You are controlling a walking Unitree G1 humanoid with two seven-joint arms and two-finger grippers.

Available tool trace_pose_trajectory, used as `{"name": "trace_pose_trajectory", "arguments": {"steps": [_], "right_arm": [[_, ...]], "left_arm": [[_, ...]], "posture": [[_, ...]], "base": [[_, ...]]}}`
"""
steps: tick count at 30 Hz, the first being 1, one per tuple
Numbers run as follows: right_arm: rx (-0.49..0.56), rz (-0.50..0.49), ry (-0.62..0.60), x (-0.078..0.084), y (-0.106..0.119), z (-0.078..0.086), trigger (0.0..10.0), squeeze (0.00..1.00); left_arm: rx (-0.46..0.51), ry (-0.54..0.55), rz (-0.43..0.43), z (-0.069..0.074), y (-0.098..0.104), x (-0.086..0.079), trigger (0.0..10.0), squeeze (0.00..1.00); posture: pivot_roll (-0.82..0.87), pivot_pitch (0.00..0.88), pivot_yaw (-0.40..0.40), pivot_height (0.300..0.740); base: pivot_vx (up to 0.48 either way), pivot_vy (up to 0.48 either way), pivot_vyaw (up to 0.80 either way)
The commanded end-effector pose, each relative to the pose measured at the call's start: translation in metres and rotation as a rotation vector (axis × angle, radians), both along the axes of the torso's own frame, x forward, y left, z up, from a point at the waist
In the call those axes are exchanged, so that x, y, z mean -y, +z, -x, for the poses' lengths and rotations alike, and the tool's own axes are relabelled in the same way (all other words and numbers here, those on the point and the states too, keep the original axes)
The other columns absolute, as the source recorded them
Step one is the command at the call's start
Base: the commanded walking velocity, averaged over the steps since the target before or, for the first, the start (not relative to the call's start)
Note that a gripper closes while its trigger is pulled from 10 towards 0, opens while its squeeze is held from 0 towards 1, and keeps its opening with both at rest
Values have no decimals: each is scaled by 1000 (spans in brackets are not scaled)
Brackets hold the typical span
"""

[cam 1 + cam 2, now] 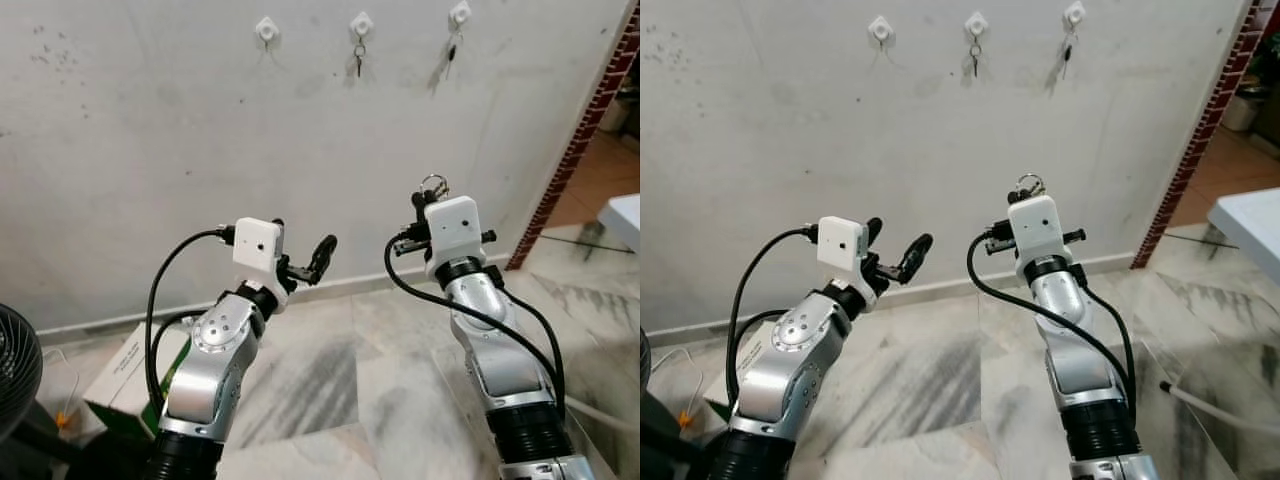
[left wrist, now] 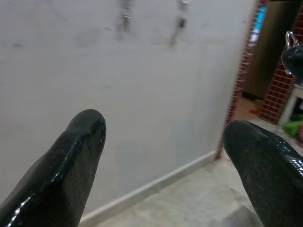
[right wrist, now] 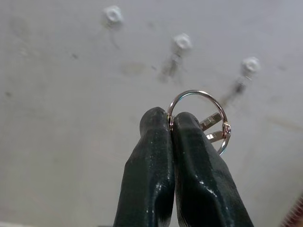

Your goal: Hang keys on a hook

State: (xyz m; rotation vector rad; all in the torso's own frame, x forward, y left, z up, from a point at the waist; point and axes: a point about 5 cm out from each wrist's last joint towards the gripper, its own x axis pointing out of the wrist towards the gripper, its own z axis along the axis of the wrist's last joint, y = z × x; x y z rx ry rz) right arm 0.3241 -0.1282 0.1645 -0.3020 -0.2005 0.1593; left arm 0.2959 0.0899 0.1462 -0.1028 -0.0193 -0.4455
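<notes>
**Key ring pinched in the right gripper, below the wall hooks**

The right gripper is raised in front of a pale wall, its two black fingers pressed together on a metal key ring. The ring stands up past the fingertips, with the keys bunched just behind them.

High on the wall sit three white hooks in a row. The left hook is bare; the middle hook and the right hook each carry a small dark key set. All three are well above the ring.

The left gripper is held up beside it, fingers spread wide and holding nothing. A green-and-white box lies on the marble floor.
</notes>
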Motion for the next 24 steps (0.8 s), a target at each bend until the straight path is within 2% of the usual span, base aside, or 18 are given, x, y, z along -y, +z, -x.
{"name": "trace_pose_trajectory", "arguments": {"steps": [1,14,24], "right_arm": [[28,0,39,-11,7,0,10000,0],[38,8,43,-12,8,-1,10000,0],[37,6,45,-12,8,-1,10000,0]], "left_arm": [[11,25,-11,-2,2,-8,10000,0],[14,31,-27,-4,3,-7,10000,0],[7,36,-28,-2,1,-5,10000,0]], "posture": [[-8,0,54,740],[-8,0,53,740],[-8,0,53,740]], "base": [[409,247,0],[410,230,0],[446,0,431]]}}
